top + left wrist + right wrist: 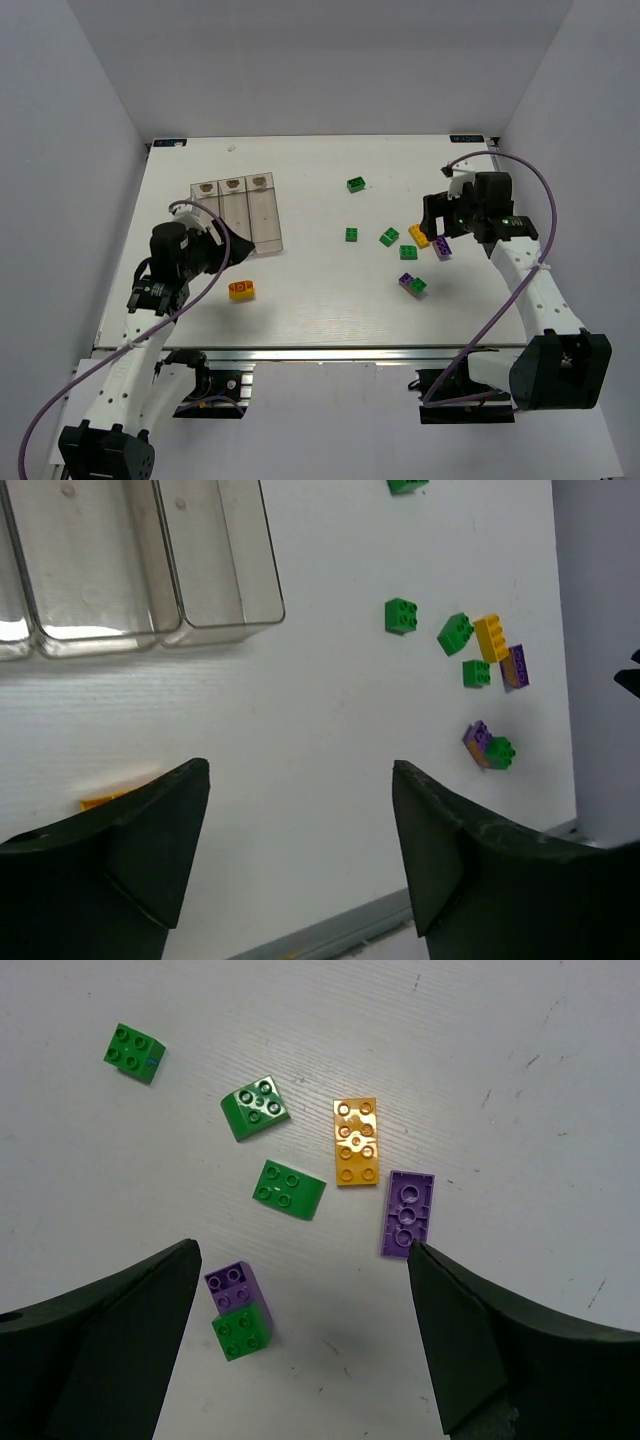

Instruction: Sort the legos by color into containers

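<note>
Three clear joined containers [237, 212] stand at the back left and look empty; they also show in the left wrist view [170, 580]. My left gripper [236, 250] is open and empty just in front of them [300, 780]. A yellow-orange lego [241, 290] lies beside it, a sliver in the left wrist view [105, 801]. My right gripper [435, 226] is open and empty [300, 1260] above a cluster: orange brick [356, 1141], purple plate [407, 1214], green bricks [256, 1108] [288, 1189] [133, 1053], and a purple brick [230, 1285] joined to a green one [242, 1335].
One more green lego [356, 184] lies alone at the back middle. White walls close in the table on the left, back and right. The table's front edge [330, 348] has a metal rail.
</note>
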`<state>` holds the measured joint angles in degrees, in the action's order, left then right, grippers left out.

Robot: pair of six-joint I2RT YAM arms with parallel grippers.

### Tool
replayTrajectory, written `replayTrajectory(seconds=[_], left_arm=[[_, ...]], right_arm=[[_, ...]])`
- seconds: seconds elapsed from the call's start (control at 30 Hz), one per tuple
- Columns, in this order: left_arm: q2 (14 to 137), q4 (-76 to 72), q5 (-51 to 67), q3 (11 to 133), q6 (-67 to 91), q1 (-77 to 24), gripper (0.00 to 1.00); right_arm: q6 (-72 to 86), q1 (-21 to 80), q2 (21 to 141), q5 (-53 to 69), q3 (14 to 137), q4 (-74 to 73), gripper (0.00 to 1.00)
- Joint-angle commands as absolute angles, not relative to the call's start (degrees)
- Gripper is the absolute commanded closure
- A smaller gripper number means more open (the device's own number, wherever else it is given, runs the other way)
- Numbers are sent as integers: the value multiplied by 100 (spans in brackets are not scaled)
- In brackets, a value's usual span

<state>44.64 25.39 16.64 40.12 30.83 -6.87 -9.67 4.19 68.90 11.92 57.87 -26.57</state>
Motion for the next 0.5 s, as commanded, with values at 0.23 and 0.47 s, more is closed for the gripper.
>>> replayTrajectory(seconds=[0.23, 0.47], left_arm=[[4614, 3066, 2180, 3726, 4024, -712, 82], [4737, 3629, 1293, 3744, 5272, -712, 17]], right_arm=[[-2988, 466, 6917, 3268, 6328, -3612, 11], [-3357, 527, 6952, 4034, 6302, -3823, 11]])
